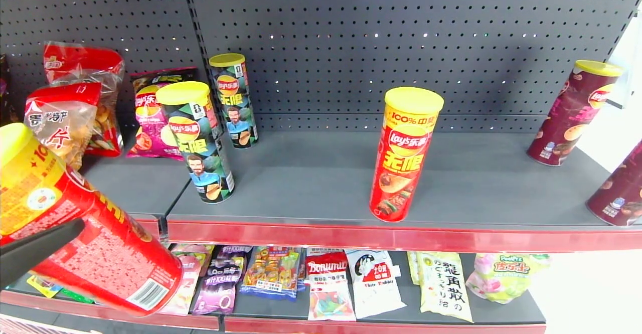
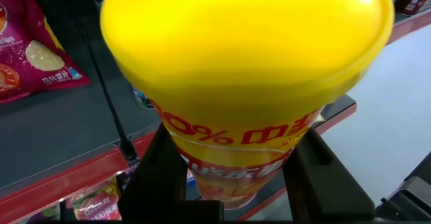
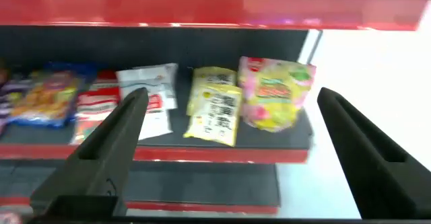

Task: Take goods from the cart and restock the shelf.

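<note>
Bright, even store light. The yellow-lidded can (image 2: 242,42) in the left end effector (image 2: 236,183) is blurred (soft glare); beyond the right end effector (image 3: 232,96) the shelf (image 3: 202,153) looks smeared.

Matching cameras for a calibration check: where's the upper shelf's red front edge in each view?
Head view: red front edge crosses the picture, below the standing red can.
Left wrist view: red front edge slants behind the held red can, which is clamped in the left gripper.
Right wrist view: red front edge runs beyond the open right gripper.
Shared landmark: snack bags on the lower shelf just beneath it.
</note>
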Tool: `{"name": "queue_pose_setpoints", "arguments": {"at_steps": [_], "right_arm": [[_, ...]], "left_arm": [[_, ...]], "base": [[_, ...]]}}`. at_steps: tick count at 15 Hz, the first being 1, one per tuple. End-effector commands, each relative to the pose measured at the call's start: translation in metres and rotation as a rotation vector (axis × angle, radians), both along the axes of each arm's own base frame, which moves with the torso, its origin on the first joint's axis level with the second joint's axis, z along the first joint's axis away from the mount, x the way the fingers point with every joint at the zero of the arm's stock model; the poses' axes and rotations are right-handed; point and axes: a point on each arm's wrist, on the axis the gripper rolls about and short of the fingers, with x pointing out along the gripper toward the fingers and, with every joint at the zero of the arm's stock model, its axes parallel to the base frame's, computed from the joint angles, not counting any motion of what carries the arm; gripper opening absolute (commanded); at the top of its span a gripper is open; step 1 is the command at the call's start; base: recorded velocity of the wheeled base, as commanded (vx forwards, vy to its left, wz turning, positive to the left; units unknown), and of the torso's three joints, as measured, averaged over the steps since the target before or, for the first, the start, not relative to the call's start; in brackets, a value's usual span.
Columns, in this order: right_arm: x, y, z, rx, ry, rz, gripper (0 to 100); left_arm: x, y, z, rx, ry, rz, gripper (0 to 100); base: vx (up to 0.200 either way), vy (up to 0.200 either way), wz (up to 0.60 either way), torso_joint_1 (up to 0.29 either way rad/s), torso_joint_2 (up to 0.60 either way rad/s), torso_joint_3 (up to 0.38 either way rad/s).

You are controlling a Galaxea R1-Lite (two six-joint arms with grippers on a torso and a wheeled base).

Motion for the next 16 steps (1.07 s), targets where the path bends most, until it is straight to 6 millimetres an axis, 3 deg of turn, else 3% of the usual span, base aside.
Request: {"name": "queue_pose_setpoints", "arguments": {"at_steps": [1,3,6,9,11,16], "right_arm": [[0.005,0.000,0.001,-0.008,0.062,-0.090,100],[-0.001,0.001,0.000,-0.004,-0.005,-0.088,100],[-0.010,0.003,-0.003,0.010,-0.140,0.046,100],[-0.009,0.004,-0.003,0.006,-0.152,0.059,100],[-0.007,0.002,-0.005,0.081,-0.190,-0.024,100],[-0.006,0.004,-0.010,0.031,-0.148,0.056,100]], "left_arm": [[0.000,0.000,0.000,0.000,-0.002,0.000,0],[-0.002,0.000,-0.001,0.000,-0.003,0.001,0],[-0.011,0.000,-0.004,-0.001,-0.023,-0.009,0],[-0.018,0.000,-0.008,-0.002,-0.034,-0.011,0],[-0.019,0.000,-0.008,-0.001,-0.039,-0.008,0],[-0.020,0.000,-0.008,-0.001,-0.043,-0.005,0]], "base": [[0.000,0.000,0.00,0.000,0.00,0.000],[0.000,0.000,0.00,0.000,0.00,0.000],[0.000,0.000,0.00,0.000,0.00,0.000],[0.000,0.000,0.00,0.000,0.00,0.000],[0.000,0.000,0.00,0.000,0.00,0.000],[0.000,0.000,0.00,0.000,0.00,0.000]]}}
